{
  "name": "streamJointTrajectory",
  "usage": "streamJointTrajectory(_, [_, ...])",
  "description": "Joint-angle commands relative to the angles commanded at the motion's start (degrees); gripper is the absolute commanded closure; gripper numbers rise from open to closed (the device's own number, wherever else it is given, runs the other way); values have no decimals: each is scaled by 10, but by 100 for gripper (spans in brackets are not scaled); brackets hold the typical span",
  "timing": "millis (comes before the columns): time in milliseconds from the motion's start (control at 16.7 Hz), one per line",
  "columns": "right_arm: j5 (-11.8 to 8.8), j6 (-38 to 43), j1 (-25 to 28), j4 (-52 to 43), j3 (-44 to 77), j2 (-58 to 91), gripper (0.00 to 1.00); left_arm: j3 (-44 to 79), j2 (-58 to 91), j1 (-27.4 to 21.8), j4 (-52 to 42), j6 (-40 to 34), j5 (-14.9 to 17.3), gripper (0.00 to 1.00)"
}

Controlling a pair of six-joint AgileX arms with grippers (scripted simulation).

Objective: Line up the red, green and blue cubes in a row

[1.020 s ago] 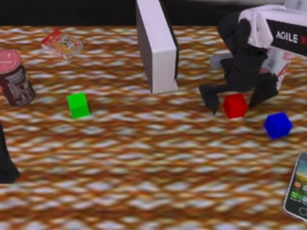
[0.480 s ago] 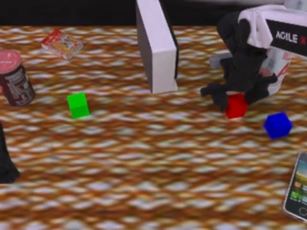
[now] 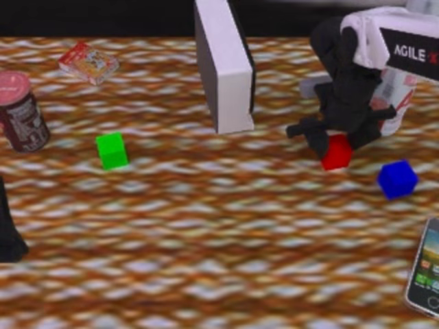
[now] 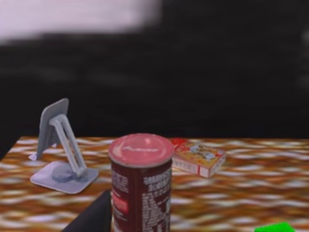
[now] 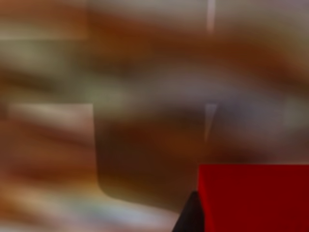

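Observation:
The red cube [image 3: 337, 153] sits right of the table's middle, with my right gripper [image 3: 339, 145] shut on it, one dark finger on each side. It fills the corner of the right wrist view [image 5: 253, 198] beside a dark fingertip [image 5: 193, 215]. To its right and slightly nearer the front, the blue cube [image 3: 397, 179] lies free. The green cube [image 3: 112, 150] rests alone on the left side, and its edge shows in the left wrist view [image 4: 282, 227]. My left arm [image 3: 8, 233] is parked at the left edge.
A tall white box [image 3: 223, 65] stands at the back centre. A dark red can with a pink lid [image 3: 22, 113] and a printed packet [image 3: 88, 62] are at the back left. A phone [image 3: 426, 267] lies at the right front edge. A grey stand [image 4: 58, 145] sits behind the can.
My right gripper's fingers, spread on either side of the red cube a second ago, have come together on it. The other cubes and my left arm have not moved.

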Motion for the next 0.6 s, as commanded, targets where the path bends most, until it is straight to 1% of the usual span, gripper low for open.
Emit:
streamJointTrajectory(360, [2,-1,-1,-14,14,-20,100,0,0,0,0,0,0,0])
streamJointTrajectory(600, [2,-1,2,-90,66,-37,100,0,0,0,0,0,0,0])
